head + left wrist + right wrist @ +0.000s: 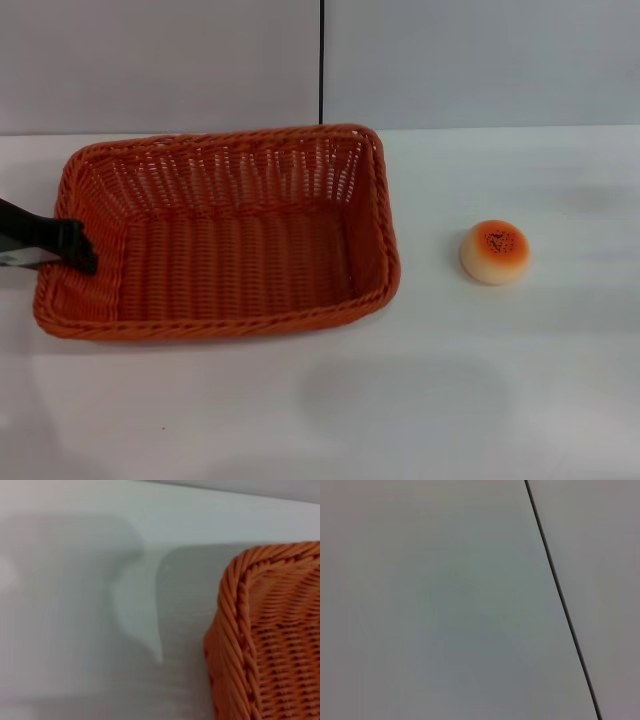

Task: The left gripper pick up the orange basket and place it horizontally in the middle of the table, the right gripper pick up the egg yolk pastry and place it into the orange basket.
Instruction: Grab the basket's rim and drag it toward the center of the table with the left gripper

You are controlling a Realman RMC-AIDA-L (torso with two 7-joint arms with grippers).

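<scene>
The orange basket (386, 215) lies lengthwise across the white table (450, 400), a little left of centre, with nothing inside it. My left gripper (76, 250) comes in from the left edge and sits at the basket's left short rim, its black tip overlapping the wall. The left wrist view shows one braided corner of the basket (240, 645) and bare table beside it. The egg yolk pastry (495, 252) rests on the table to the right of the basket, apart from it. My right gripper is out of view.
A grey back wall with a dark vertical seam (321, 60) stands behind the table. The right wrist view shows only a plain grey surface crossed by a dark seam (560, 595). White tabletop stretches in front of the basket and around the pastry.
</scene>
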